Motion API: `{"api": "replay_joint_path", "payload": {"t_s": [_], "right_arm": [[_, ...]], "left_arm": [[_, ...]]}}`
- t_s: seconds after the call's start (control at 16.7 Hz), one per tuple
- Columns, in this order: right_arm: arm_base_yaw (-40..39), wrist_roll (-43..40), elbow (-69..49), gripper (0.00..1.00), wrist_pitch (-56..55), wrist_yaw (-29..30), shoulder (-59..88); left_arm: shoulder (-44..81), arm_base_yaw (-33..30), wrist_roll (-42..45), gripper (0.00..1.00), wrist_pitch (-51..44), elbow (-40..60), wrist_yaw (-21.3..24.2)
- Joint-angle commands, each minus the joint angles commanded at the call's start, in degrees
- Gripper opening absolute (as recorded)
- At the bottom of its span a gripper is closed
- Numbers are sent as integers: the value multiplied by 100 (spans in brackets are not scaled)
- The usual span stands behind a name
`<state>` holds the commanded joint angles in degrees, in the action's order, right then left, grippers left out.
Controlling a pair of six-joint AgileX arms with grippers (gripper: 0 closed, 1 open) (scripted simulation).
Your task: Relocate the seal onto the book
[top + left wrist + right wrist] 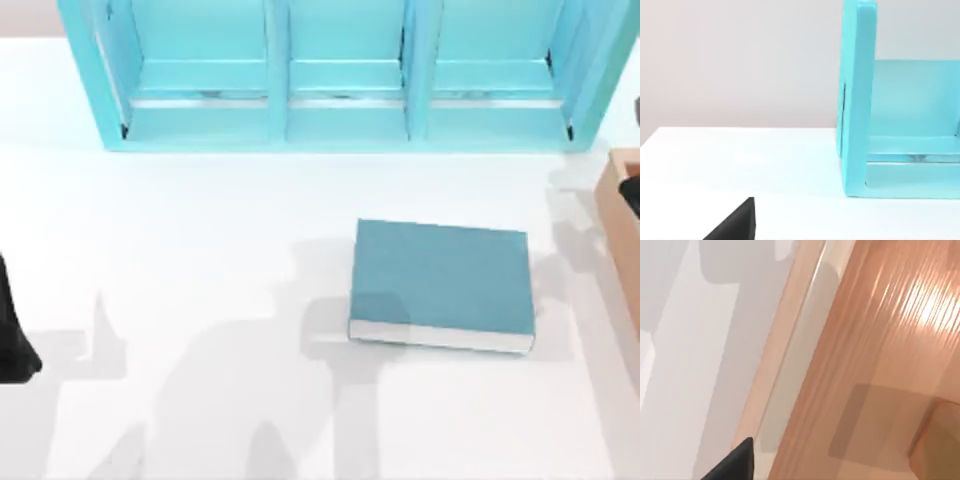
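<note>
Close up, my right gripper (733, 464) hangs over the big wooden box (875, 340) at the table's right edge. I cannot tell if it is open or closed. A small tan block down in the box looks like the seal (939, 442). I think I am reaching for it, so next I must go down and grab it without bumping the box wall. The book (440, 280) lies flat near the middle, just beside the box, top bare. The blue shelf (340, 120) stands behind it. My left gripper (735, 225) waits at the left edge; I cannot tell its state either.
</note>
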<state>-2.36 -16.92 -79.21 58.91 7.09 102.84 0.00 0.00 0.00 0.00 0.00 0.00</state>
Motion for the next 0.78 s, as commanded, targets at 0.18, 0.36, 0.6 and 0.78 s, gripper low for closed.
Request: {"api": "replay_joint_path", "payload": {"t_s": [0.18,0.36,0.6,0.78], "right_arm": [[1147,75,-562,100,812,-437,155],[1774,105,-886,100,1293,-661,244],[1895,108,-949,100,1387,-701,262],[1880,107,-923,100,1362,-692,246]], "left_arm": [[0,0,0,100,0,0,0],[0,0,0,100,0,0,0],[0,0,0,100,0,0,0],[0,0,0,100,0,0,0]]}}
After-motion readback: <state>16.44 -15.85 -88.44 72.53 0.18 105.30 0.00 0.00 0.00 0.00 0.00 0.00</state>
